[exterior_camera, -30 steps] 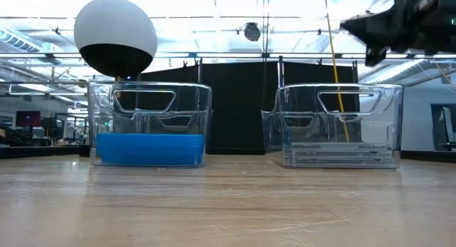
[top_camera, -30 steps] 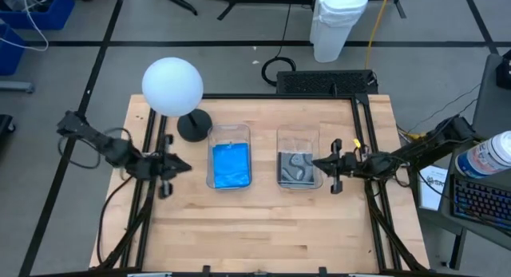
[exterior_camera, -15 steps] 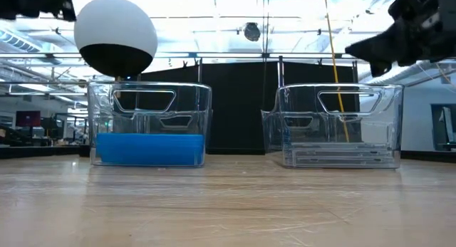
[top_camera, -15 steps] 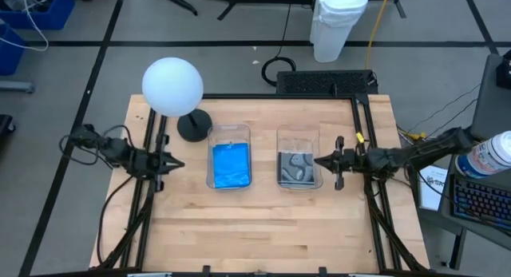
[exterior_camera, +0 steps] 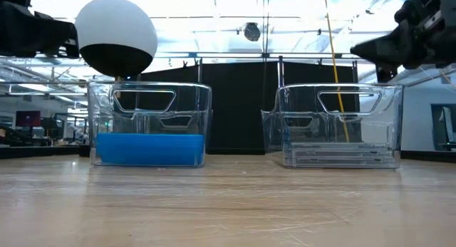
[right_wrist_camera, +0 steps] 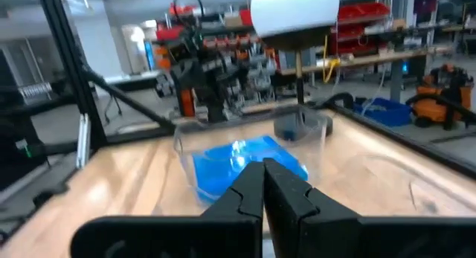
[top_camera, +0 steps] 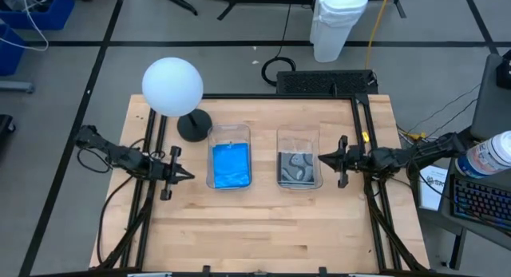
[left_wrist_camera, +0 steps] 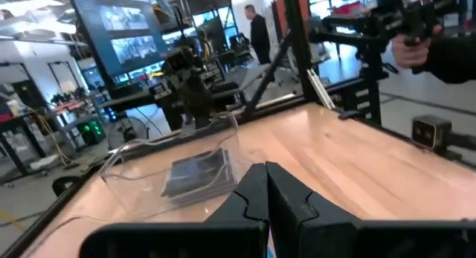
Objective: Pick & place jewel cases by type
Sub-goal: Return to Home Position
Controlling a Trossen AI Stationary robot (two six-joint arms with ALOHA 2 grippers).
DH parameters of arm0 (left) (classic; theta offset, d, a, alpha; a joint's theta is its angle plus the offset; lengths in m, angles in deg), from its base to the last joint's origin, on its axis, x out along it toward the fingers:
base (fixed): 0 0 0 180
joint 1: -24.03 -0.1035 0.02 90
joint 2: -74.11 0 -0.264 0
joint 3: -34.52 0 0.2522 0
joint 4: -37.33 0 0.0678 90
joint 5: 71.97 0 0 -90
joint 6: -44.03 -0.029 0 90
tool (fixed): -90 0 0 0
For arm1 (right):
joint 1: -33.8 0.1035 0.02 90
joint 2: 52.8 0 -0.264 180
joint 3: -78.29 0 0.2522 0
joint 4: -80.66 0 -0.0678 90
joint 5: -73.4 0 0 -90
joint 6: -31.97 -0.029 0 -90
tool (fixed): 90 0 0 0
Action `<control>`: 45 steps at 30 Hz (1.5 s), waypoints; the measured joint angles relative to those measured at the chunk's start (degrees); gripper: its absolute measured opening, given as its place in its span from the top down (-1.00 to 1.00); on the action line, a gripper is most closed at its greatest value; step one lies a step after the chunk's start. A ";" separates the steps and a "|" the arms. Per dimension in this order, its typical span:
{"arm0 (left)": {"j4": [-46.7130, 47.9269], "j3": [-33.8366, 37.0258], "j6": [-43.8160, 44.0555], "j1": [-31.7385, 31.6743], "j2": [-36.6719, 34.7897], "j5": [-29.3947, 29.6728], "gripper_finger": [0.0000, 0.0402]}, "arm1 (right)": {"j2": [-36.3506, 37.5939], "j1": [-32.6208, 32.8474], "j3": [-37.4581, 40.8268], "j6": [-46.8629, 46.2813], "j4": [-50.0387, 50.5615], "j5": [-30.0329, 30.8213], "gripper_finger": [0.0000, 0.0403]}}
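The worktop (top_camera: pixel 263 221) was lit brightly and evenly from overhead, only faint shadows were cast, and the low view was washed by glare from ceiling lights (exterior_camera: pixel 214 8).

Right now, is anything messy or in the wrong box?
Nothing stands out. Bright blue jewel cases lie in one clear plastic bin, clear grey-patterned ones in the other. Left gripper and right gripper hang shut, empty, beside them.

Blue jewel cases (top_camera: pixel 231 166) stacked flat in left clear bin (top_camera: pixel 229 132); grey-black patterned cases (top_camera: pixel 297 167) stacked flat in right bin (top_camera: pixel 298 135)
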 joint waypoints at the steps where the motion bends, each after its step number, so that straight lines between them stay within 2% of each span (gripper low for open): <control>1: 0.06 0.00 0.56 0.09 0.13 -0.05 1.00 | -0.12 0.00 0.00 0.18 -0.98 -0.02 1.00; 13: -0.40 0.07 7.12 0.09 5.81 -0.49 0.93 | -0.19 0.00 0.11 2.92 -2.14 1.57 1.00; 45: -0.66 0.11 6.73 0.09 5.91 0.07 0.89 | -0.19 -0.01 0.22 3.04 -2.10 1.40 1.00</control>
